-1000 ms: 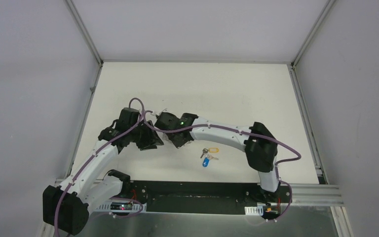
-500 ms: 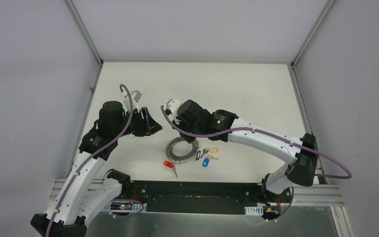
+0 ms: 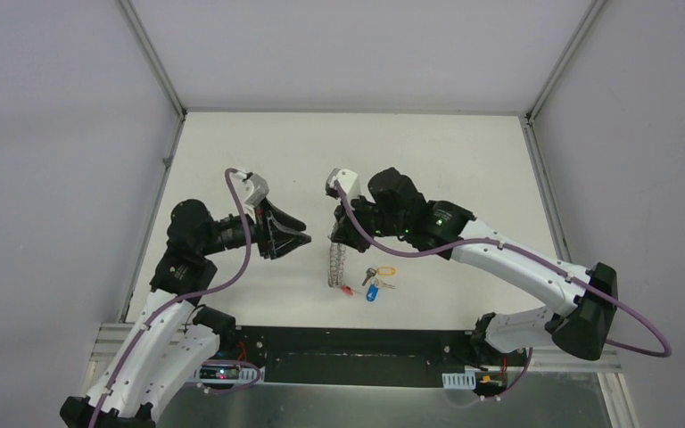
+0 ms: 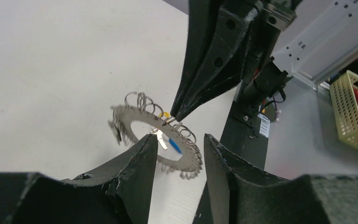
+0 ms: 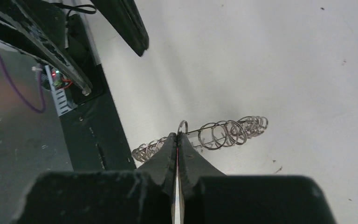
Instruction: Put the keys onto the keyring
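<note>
Near the front edge of the desk (image 3: 428, 160), right claw (image 3: 339, 237) pinches keyring (image 3: 334, 265) on edge; left claw (image 3: 298, 239) gapes empty, probably taking hold of the keyring next.

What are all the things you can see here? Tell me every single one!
keyring: one, silver, ringed with many small wire loops, held up on edge above the table
yellow-tagged key: one, silver with a yellow tag, on the table just right of the keyring
blue-tagged key: one, silver with a blue tag, just nearer than the yellow one
red-tagged key: one, red tag, by the keyring's lower end
table: one, white
basket: one, pale yellow, off the table, something red inside
left gripper: one, black, open, left of the keyring, apart from it
right gripper: one, black, shut on the keyring's top edge
</note>
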`<move>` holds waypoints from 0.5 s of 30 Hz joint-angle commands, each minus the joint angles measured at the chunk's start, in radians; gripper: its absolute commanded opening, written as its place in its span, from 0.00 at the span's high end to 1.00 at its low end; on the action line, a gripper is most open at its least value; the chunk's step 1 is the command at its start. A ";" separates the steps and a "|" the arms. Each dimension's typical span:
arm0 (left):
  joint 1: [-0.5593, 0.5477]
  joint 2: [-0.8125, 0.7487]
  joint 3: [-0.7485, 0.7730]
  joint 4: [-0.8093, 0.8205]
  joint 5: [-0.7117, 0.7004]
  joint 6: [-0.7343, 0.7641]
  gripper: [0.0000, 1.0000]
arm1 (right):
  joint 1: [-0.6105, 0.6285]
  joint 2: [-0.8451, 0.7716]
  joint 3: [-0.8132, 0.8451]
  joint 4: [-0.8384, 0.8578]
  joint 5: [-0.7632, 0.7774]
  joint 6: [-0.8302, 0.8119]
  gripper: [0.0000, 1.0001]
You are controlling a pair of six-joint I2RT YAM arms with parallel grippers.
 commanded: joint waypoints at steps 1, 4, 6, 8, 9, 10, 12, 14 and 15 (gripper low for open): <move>-0.032 -0.016 -0.050 0.314 0.163 0.087 0.58 | -0.020 -0.034 0.020 0.087 -0.213 -0.024 1.00; -0.066 -0.010 -0.055 0.326 0.175 0.161 0.59 | -0.036 -0.045 0.019 0.092 -0.285 -0.038 1.00; -0.095 -0.003 -0.059 0.326 0.186 0.216 0.59 | -0.043 -0.057 0.012 0.100 -0.301 -0.045 1.00; -0.129 -0.005 -0.069 0.324 0.187 0.275 0.61 | -0.048 -0.073 0.000 0.110 -0.315 -0.055 1.00; -0.142 -0.009 -0.078 0.325 0.183 0.301 0.61 | -0.051 -0.079 -0.003 0.113 -0.324 -0.062 1.00; -0.151 -0.015 -0.085 0.324 0.178 0.332 0.61 | -0.054 -0.085 -0.005 0.113 -0.347 -0.069 1.00; -0.161 -0.028 -0.100 0.323 0.181 0.385 0.61 | -0.064 -0.094 -0.013 0.119 -0.410 -0.099 1.00; -0.165 -0.041 -0.110 0.320 0.190 0.422 0.62 | -0.069 -0.097 -0.018 0.120 -0.463 -0.123 1.00; -0.165 -0.045 -0.113 0.317 0.192 0.435 0.62 | -0.071 -0.096 -0.018 0.122 -0.480 -0.133 1.00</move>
